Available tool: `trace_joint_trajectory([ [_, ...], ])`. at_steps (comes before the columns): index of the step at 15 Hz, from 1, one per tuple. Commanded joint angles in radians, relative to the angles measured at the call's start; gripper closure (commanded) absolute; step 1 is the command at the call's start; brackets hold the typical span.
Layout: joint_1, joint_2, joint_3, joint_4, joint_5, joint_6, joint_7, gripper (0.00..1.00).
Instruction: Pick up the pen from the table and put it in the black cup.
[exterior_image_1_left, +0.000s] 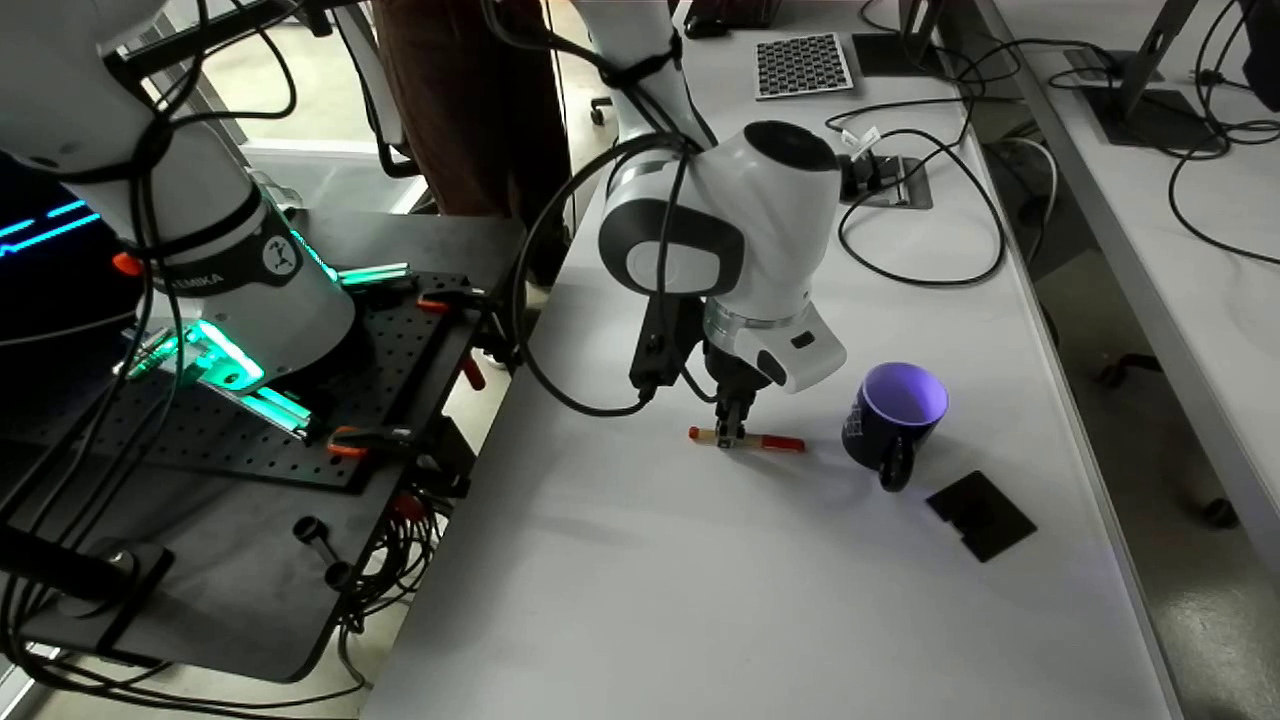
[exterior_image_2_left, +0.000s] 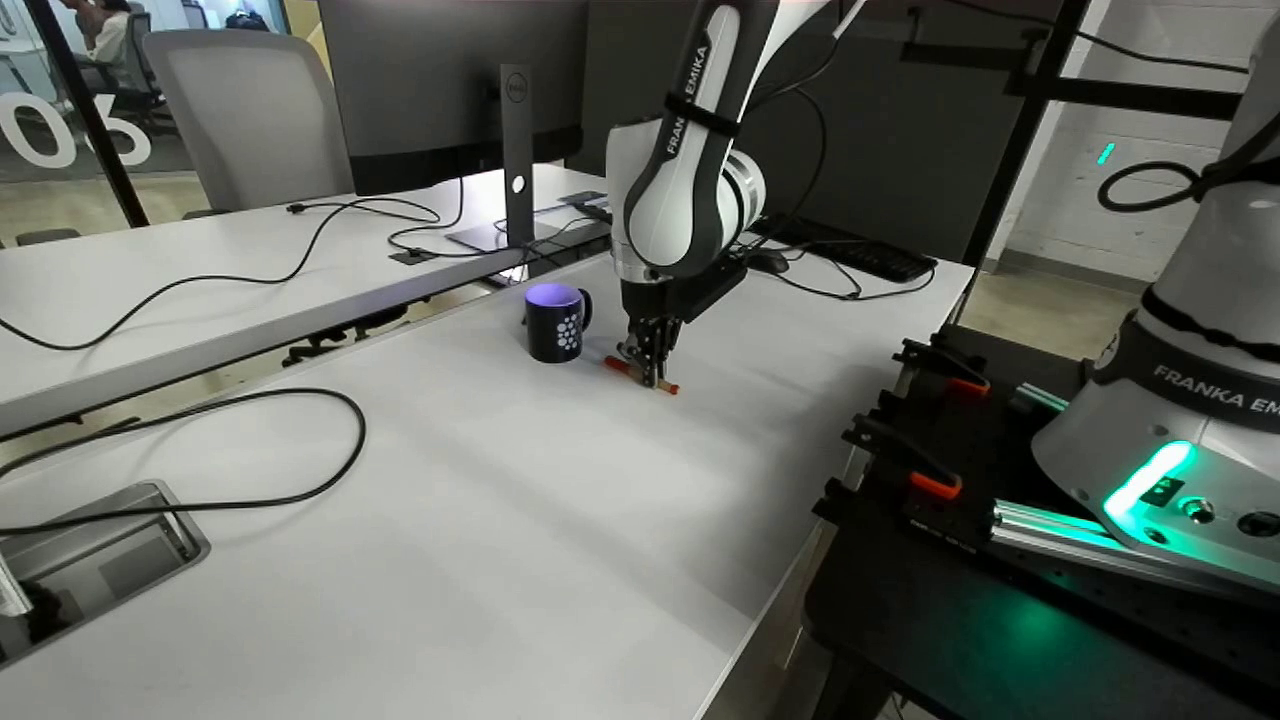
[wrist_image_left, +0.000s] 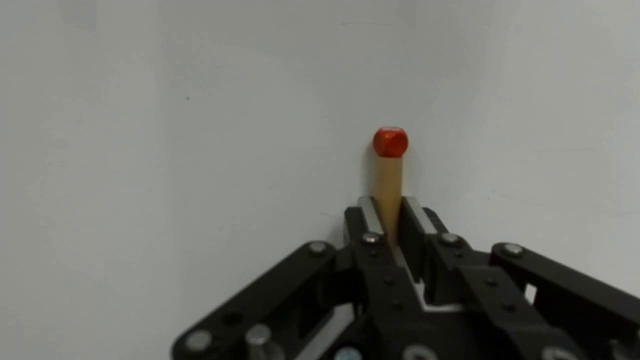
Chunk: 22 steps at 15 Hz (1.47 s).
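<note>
Pen (exterior_image_1_left: 762, 441) in the grip, right down at table height! The gripper (exterior_image_1_left: 730, 437) clasps it across the tan barrel, and the wrist view gives the close look: fingers (wrist_image_left: 421, 220) pressed to both sides, one red end poking out past the tips. It lies level, on the white table (exterior_image_1_left: 600, 600) or barely over it; can't tell which from here.

Moving outward: just beyond the red cap, roughly in line with the pen but apart from it, stands the black cup (exterior_image_1_left: 872, 432), upright, purple inside, handle out to one side. Past the cup, near it, a flat black square (exterior_image_1_left: 985, 515) lies on the tabletop. Wider out, in an exterior view, a loop of black cable (exterior_image_2_left: 362, 428) sprawls across the surface, with a keyboard (exterior_image_2_left: 850, 252) and mouse (exterior_image_2_left: 767, 261) well away from it. On the next table (exterior_image_2_left: 110, 270) stands a monitor (exterior_image_2_left: 450, 100), and someone in brown trousers (exterior_image_1_left: 475, 120) is in close, behind the arm (exterior_image_1_left: 770, 220).

And that arm! It reaches across from its green-lit base (exterior_image_1_left: 300, 325) on the black bench (exterior_image_1_left: 230, 540), forearm sloping down, wrist folded, gripper pointing straight down.
</note>
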Motion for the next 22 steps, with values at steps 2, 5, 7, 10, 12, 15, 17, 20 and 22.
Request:
trace_joint_trajectory([
  [2, -0.006, 0.001, 0.004, 0.003, -0.009, -0.003, 0.006, 0.85],
  [5, -0.006, 0.001, 0.004, 0.003, -0.009, -0.003, 0.006, 0.85],
  [7, -0.006, 0.001, 0.004, 0.003, -0.009, -0.003, 0.006, 0.85],
  [10, -0.006, 0.001, 0.004, 0.003, -0.009, -0.003, 0.006, 0.85],
  [12, -0.006, 0.001, 0.004, 0.003, -0.009, -0.003, 0.006, 0.85],
  [15, -0.006, 0.001, 0.004, 0.003, -0.009, -0.003, 0.006, 0.85],
  [17, -0.006, 0.001, 0.004, 0.003, -0.009, -0.003, 0.006, 0.85],
  [20, -0.006, 0.001, 0.004, 0.003, -0.009, -0.003, 0.006, 0.85],
  [22, -0.006, 0.001, 0.004, 0.003, -0.009, -0.003, 0.006, 0.96],
])
